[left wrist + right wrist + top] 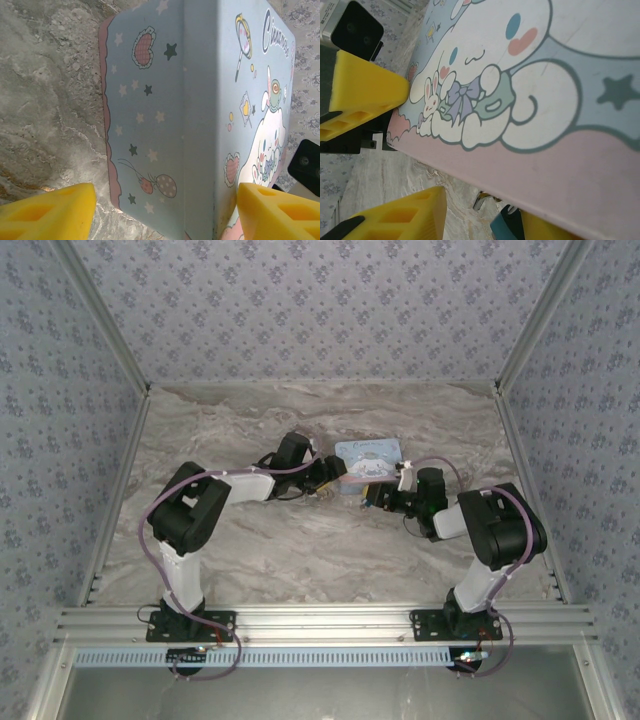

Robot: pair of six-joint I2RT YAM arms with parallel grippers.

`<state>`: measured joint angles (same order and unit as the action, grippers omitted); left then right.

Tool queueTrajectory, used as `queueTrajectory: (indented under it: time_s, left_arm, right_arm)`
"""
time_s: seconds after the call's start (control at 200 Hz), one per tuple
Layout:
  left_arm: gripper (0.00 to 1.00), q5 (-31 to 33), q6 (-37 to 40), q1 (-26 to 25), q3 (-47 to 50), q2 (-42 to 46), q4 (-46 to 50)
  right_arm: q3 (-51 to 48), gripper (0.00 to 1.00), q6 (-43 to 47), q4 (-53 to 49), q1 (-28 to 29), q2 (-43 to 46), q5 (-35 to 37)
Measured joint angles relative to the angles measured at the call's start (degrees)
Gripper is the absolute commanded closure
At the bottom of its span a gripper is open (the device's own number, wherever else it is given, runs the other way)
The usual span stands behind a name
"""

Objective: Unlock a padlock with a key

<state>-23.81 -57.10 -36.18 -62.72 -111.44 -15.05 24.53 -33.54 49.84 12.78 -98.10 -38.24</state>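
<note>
**At the middle of the counter, two open hands flank the tin**

On the tin's left, the left hand sits with its jaws spread wide, holding nothing. Its wrist view has one yellow finger over bare counter just beside the tin's rounded corner, with marble showing between them. The other finger is over the printed lid; whether that one touches I cannot tell. The pale blue tin lies a little toward the far edge, slightly right of centre, with a cartoon figure on its lid. At its right, the right hand is partly open and grips nothing. The padlock sits just under the tin's pink rim, between this hand's fingers. It has a small teal-blue body and a thin silvery shackle, close against one finger and apart from the other.
</note>
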Motion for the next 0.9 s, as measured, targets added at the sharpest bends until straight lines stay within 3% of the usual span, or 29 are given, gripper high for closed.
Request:
queueTrajectory:
  time_s: [0.32,0.899]
  left_arm:
    - [0.27,0.0,0.0,0.0,0.0,0.0,0.0]
    - [0.27,0.5,-0.6,0.0,0.3,0.2,-0.2]
  right_arm:
    - [-0.1,0.64,-0.1,0.1,-0.2,-0.4,-0.1]
    - [-0.6,0.92,0.1,0.1,-0.9,-0.7,0.7]
